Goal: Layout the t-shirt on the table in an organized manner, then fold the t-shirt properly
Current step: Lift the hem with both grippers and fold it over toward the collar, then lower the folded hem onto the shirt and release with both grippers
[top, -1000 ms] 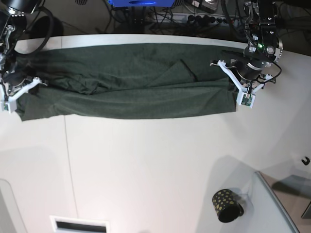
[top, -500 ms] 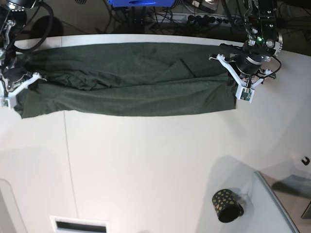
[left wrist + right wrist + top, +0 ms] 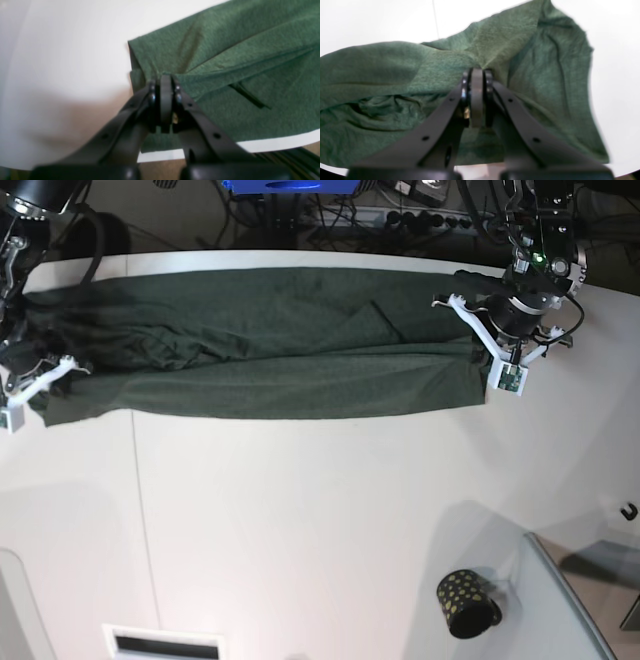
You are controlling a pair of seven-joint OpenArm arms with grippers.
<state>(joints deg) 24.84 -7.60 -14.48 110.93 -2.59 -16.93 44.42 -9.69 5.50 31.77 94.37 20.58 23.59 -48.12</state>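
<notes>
In the left wrist view, the left gripper [image 3: 165, 82] is reaching up from the bottom centre of the frame with its black jaws pressed together, pinching a fold of the t-shirt [image 3: 225, 75]. The dark green fabric is filling the right half of the frame, creases fanning out from the pinch toward the upper right. The table [image 3: 62, 50] is showing bare and white across the left half, and a thin strip of it is running under the shirt's lower edge at the right.

In the right wrist view, the right gripper [image 3: 477, 82] is coming up from the bottom centre, its jaws closed on a raised bunch of the t-shirt [image 3: 395, 75]. The cloth is spreading wide to the left in rumpled folds and draping down to the right, with white table [image 3: 615, 62] showing at the top and along the right side.

In the base view, the t-shirt [image 3: 260, 350] is lying as a long band across the upper part of the table [image 3: 320, 530], close to its far edge. The left gripper [image 3: 478, 350] is sitting at the band's right end, the right gripper [image 3: 35, 370] at its left end, each one touching the fabric. A small black cup [image 3: 467, 603] with gold dots is standing at the lower right, well apart from the shirt.
</notes>
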